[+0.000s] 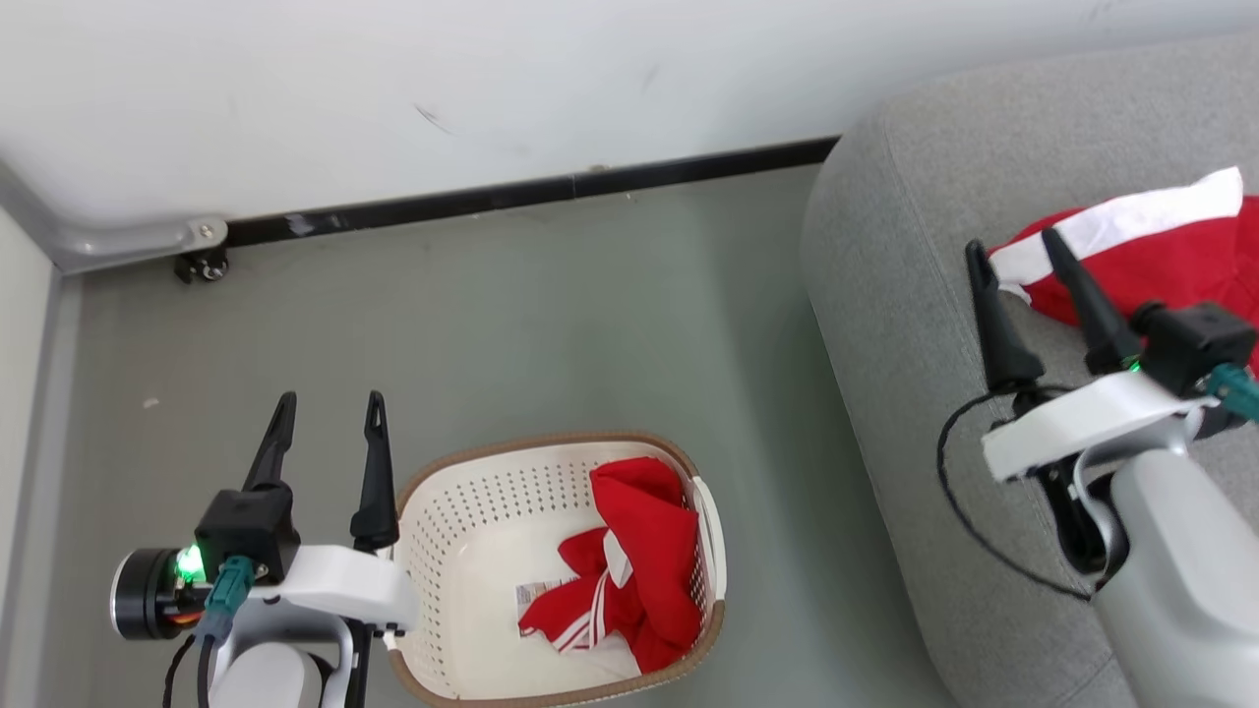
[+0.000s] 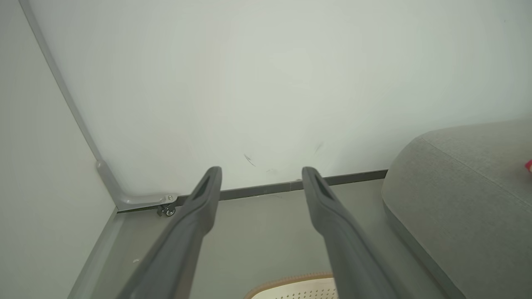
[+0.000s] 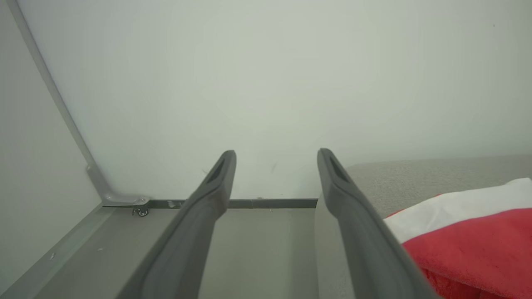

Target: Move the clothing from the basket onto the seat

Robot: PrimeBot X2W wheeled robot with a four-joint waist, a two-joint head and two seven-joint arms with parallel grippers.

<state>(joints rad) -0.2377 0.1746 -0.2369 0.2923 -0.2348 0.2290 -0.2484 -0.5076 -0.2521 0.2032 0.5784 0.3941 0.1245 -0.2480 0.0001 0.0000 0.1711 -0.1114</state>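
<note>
The cream basket (image 1: 462, 551) stands on the floor with one piece of red clothing (image 1: 634, 560) with white stripes bunched against its right wall. A second red and white garment (image 1: 1161, 246) lies on the grey seat (image 1: 905, 295) at the right. My left gripper (image 1: 329, 408) is open and empty just left of the basket, fingers pointing at the wall. My right gripper (image 1: 1013, 251) hovers open and empty over the seat, its right finger beside the garment's white band. The right wrist view shows that garment (image 3: 478, 241) at lower right, and the basket rim (image 2: 291, 284) peeks in the left wrist view.
A white wall with a dark skirting strip (image 1: 531, 192) runs across the back. A metal bracket with a small castor (image 1: 202, 258) sits in the left corner. Grey-green floor (image 1: 551, 324) lies between basket, wall and seat. A black cable (image 1: 969, 511) loops from my right wrist.
</note>
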